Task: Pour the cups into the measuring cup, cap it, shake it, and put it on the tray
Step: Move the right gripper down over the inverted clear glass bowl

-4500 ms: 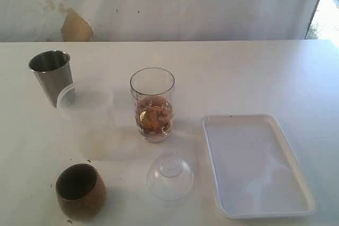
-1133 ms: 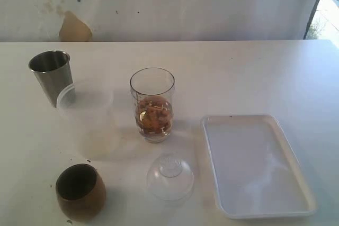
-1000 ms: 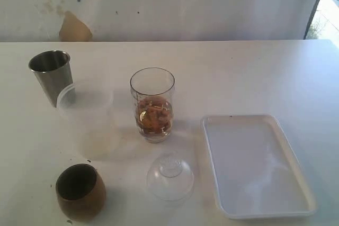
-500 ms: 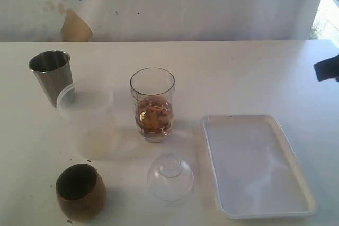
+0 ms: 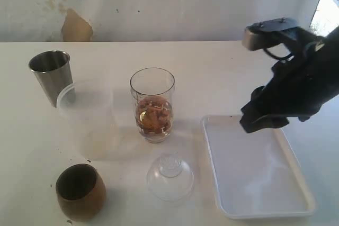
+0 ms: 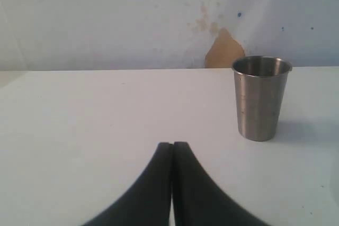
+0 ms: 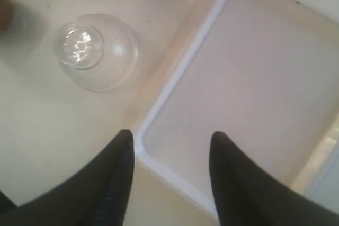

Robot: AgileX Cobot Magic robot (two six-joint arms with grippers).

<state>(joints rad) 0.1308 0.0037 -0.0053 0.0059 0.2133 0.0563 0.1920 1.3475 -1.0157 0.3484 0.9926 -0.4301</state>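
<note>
Starting left, left gripper (image 6: 172,151): jaws pressed together with nothing between them, pointing level across the bench (image 6: 79,109); not seen in the exterior view.
Steel tumbler (image 5: 51,75): upright near the far left corner of the bench, mouth up; ahead of the left gripper and apart from it.
Frosted plastic cup (image 5: 85,114): upright just beside the steel tumbler, on its near right; its rim overlaps the tumbler's lower side in the exterior view, and contact cannot be told.
Wooden cup (image 5: 80,192): upright at the near left edge, dark inside, well apart from the other two cups.
Measuring cup (image 5: 152,104): upright at mid-bench, uncapped, printed scale down its left side.
Amber-brown contents (image 5: 153,116): fill the lower part of the measuring cup.
Dome lid (image 5: 170,176): sits on the bench just in front of the measuring cup, knob up, apart from it and near the tray's left rim.
Tray (image 5: 265,183): flat on the bench, right of the measuring cup and lid.
Right gripper (image 7: 170,181): jaws parted to a middling gap, holding nothing, hanging above the tray's rim; the lid lies off to one side of it.
</note>
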